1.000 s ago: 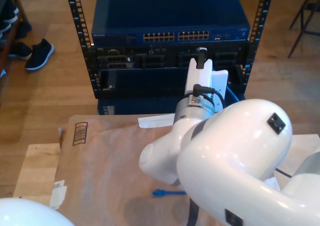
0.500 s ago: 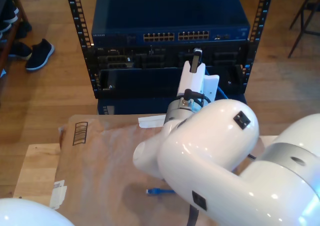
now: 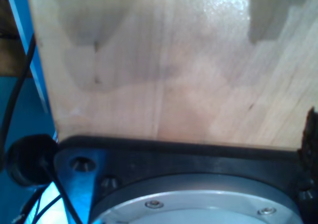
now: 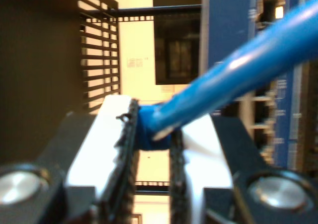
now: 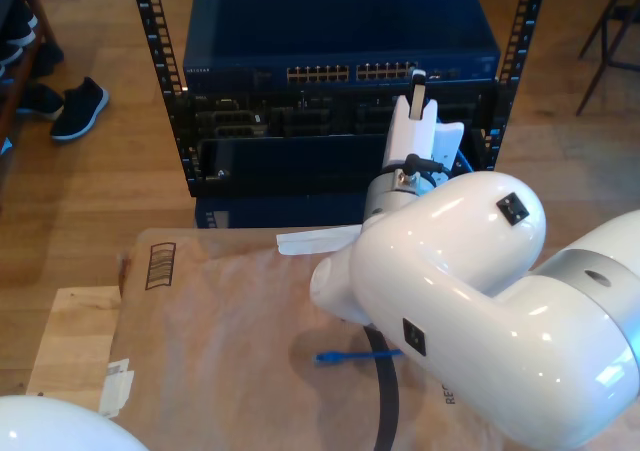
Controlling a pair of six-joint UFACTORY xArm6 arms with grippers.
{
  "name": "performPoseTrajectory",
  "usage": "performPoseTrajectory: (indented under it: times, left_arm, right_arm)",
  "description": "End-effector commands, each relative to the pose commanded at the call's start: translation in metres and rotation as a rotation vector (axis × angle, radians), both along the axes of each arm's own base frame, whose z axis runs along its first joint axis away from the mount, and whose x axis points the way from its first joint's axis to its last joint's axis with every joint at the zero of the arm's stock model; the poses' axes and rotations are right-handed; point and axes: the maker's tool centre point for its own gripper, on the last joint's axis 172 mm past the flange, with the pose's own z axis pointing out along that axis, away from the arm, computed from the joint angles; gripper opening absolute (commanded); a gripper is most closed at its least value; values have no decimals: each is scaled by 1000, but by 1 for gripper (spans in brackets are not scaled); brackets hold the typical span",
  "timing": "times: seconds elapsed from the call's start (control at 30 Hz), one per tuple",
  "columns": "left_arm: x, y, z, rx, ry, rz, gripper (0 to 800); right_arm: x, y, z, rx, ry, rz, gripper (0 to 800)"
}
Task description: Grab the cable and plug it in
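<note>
Wooden floor surrounds a black server rack (image 5: pixel 160 81) that carries a dark blue network switch (image 5: pixel 340 41) with rows of ports (image 5: pixel 350 72) along its front. Before the rack stands a wooden table (image 5: pixel 75 341) covered by brown wrapping paper (image 5: pixel 220 341).

My second gripper (image 4: pixel 151 134) is closed on the cable (image 4: pixel 238 72): its dark pads (image 4: pixel 130 149) pinch the blue end piece just where the cord leaves it, and the cord runs away from the jaws toward the blue front of the switch. In the exterior view this gripper (image 5: pixel 417 96) is held about level close to the ports at the exterior view's right part of the switch, and a short bit of the blue cord (image 5: pixel 458 161) shows beside the arm. The other plug (image 5: pixel 326 357) lies loose on the paper, near a black stripe printed on it.

I judge that this cable is light and limp, so only the part near the grip follows the gripper, and the rest hangs and drags. The plug is small, hard plastic and probably a little slippery, with a thin latch that can break. The good place to hold it is the plug body or the boot right behind it.

My first gripper's camera looks at the pale wood of the table (image 3: pixel 159 65); I cannot tell if this gripper is open or closed.
</note>
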Motion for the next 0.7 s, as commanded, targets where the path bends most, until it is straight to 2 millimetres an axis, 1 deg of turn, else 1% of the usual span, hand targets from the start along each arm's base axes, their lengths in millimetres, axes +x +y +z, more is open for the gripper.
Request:
performPoseTrajectory:
  times: [0.07, 0.13, 0.4, 0.57, 0.63, 0.7]
  left_arm:
    - [0, 1, 0, 2, 0, 0, 800]
    - [0, 0, 0, 0, 0, 0, 800]
    - [0, 0, 0, 0, 0, 0, 800]
    - [0, 0, 0, 0, 0, 0, 800]
    - [0, 1, 0, 2, 0, 0, 800]
    - [0, 0, 0, 0, 0, 0, 800]
  right_arm:
    - [5, 1, -7, 4, 2, -2, 0]
    - [8, 1, -18, -1, 12, -5, 0]
    - [19, -11, -10, 13, -15, -29, 0]
    - [20, -6, -10, -2, -17, -6, 0]
    - [22, -8, -10, -5, -17, -5, 0]
    - [23, -15, -10, -4, -18, -16, 0]
